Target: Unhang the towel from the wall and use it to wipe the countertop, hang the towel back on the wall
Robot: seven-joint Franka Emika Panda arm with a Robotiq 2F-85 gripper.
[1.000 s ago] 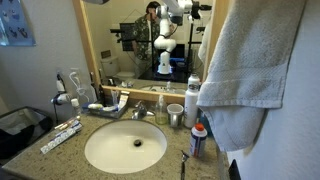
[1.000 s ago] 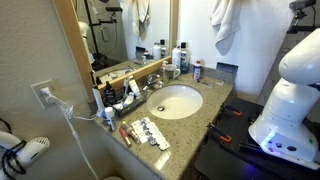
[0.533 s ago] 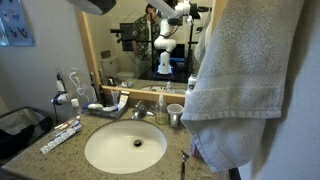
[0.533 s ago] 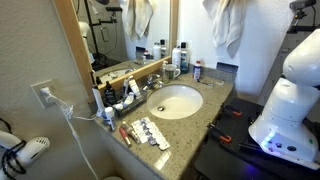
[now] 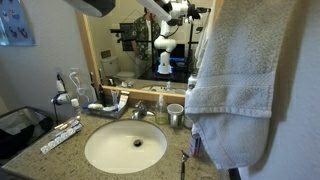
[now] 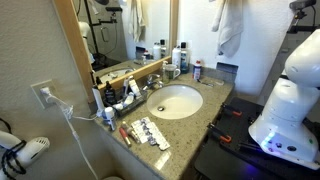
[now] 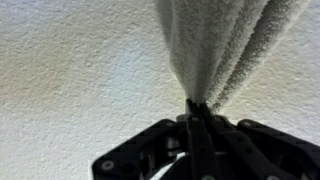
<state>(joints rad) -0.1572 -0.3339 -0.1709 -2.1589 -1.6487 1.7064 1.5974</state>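
The gripper [image 7: 197, 108] is clamped on a thin bunched tip of the towel [image 7: 222, 40], close to the wall [image 7: 70, 70]; the towel hangs loose above the bottles [image 5: 192, 92] and cup [image 5: 175, 113] at the back of the countertop [image 6: 212, 100]; so slight a pinch may let the heavy cloth slip out; lowered carelessly, its dangling bulk would likely sweep the bottles over or drag them into the sink [image 6: 178, 102]

Your off-white terry towel [image 5: 235, 80] hangs in long folds at the right, its bunched top pinched in the gripper [image 7: 193, 105] before the white textured wall [image 7: 70, 70]. Below and left lies the speckled tan countertop [image 6: 207, 108] around its white oval sink [image 6: 186, 100].
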